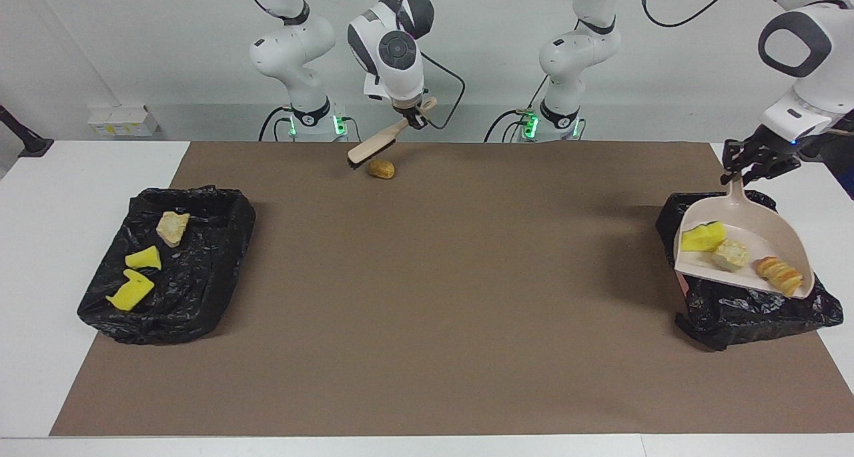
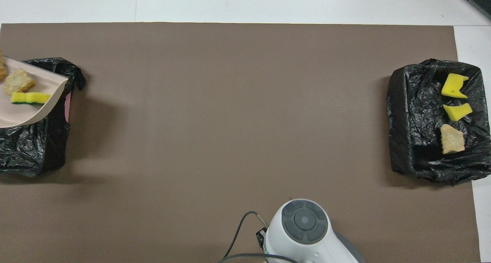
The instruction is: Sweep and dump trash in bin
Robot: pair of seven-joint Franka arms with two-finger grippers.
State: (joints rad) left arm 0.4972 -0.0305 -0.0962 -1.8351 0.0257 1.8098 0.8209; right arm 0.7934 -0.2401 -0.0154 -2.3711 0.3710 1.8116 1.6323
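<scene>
My left gripper (image 1: 760,158) is shut on the handle of a beige dustpan (image 1: 747,223), which hangs tilted over the black-lined bin (image 1: 740,303) at the left arm's end. In the pan lie trash pieces: a yellow sponge (image 1: 702,237), a beige chunk (image 1: 730,253) and an orange-brown ridged lump (image 1: 777,275). The overhead view shows most of the dustpan's (image 2: 23,115) tray over that bin (image 2: 34,151). My right gripper (image 1: 417,117) is shut on a wooden brush (image 1: 377,143), raised near the robots' edge over a small orange-brown lump (image 1: 381,169) on the mat.
A second black-lined bin (image 1: 200,270) at the right arm's end holds two yellow sponge pieces (image 1: 143,259) and a beige chunk (image 1: 173,227). The brown mat (image 1: 427,297) covers the table between the bins. The right arm's wrist (image 2: 303,226) shows at the overhead view's bottom.
</scene>
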